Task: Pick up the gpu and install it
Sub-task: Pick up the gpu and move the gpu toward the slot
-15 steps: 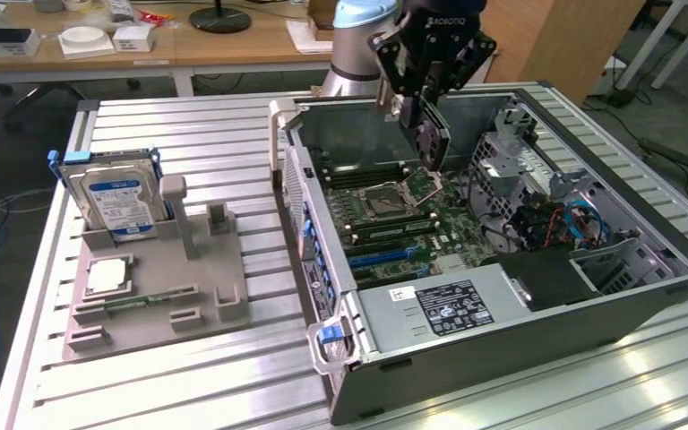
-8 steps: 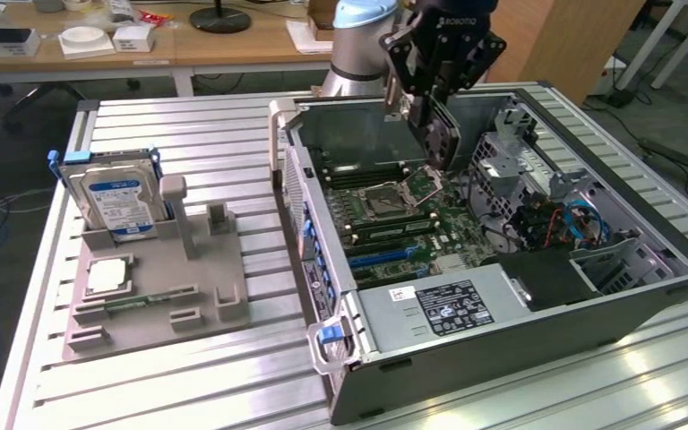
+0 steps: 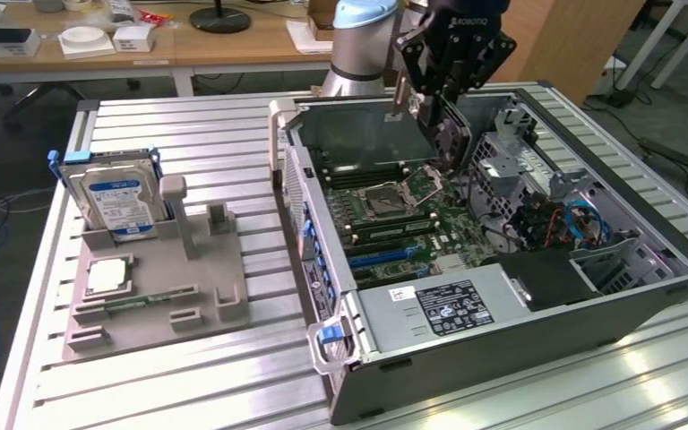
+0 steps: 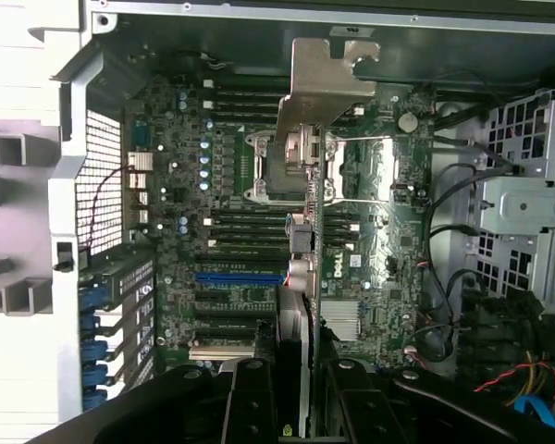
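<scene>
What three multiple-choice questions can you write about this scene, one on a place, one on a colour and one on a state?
1. Where is the gpu?
A. on the floor
B. in a person's hand
C. in the gripper, over the open computer case

2. What colour is the label on the hard drive?
A. blue and white
B. red
C. yellow

3. In what state is the computer case?
A. shut by its side panel
B. open, with the motherboard showing
C. wrapped in plastic

Answers:
1 C: the wrist view shows the gripper shut on the gpu above the motherboard.
2 A: the hard drive, standing in the grey holder, bears a blue and white label.
3 B: the exterior view looks straight into the case at boards and cables.
</scene>
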`<state>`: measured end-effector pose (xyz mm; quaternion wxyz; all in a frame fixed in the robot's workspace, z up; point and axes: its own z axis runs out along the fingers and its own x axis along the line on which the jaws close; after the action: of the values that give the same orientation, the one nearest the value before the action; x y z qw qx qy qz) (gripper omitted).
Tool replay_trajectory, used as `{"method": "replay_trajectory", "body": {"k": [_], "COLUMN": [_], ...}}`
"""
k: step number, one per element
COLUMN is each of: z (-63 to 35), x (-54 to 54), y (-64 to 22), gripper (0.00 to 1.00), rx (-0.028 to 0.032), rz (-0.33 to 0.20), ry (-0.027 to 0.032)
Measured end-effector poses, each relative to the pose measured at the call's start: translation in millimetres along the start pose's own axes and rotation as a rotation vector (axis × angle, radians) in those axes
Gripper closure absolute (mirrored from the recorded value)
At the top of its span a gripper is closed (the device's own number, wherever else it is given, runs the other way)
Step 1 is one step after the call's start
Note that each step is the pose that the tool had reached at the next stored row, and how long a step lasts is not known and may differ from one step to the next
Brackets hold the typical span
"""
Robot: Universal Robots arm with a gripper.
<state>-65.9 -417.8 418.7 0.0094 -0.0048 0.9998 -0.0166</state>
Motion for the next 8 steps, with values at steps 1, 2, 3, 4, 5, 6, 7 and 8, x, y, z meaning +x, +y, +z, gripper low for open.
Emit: {"method": "replay_trajectory", "body": {"k": [1, 2, 3, 4, 5, 6, 7, 8], "z": [0.0, 0.1, 0.1, 0.2, 0.2, 0.3, 0.3, 0.3], "x": [-1.6, -3.6, -5.5, -7.5, -9.6, -11.9, -14.4, -16.8], "y": [0.0, 0.0, 0.0, 0.0, -0.1, -0.1, -0.1, -0.1], "gripper": [0.73, 0.73, 0.73, 0.73, 0.73, 0.73, 0.73, 0.73], "rx": [0.0000, 0.0000, 0.0001, 0.0000, 0.0000, 0.0000, 0.0000, 0.0001], "rz": [0.000, 0.000, 0.000, 0.000, 0.000, 0.000, 0.000, 0.000], "ry": [0.0000, 0.0000, 0.0000, 0.0000, 0.0000, 0.0000, 0.0000, 0.0001]}}
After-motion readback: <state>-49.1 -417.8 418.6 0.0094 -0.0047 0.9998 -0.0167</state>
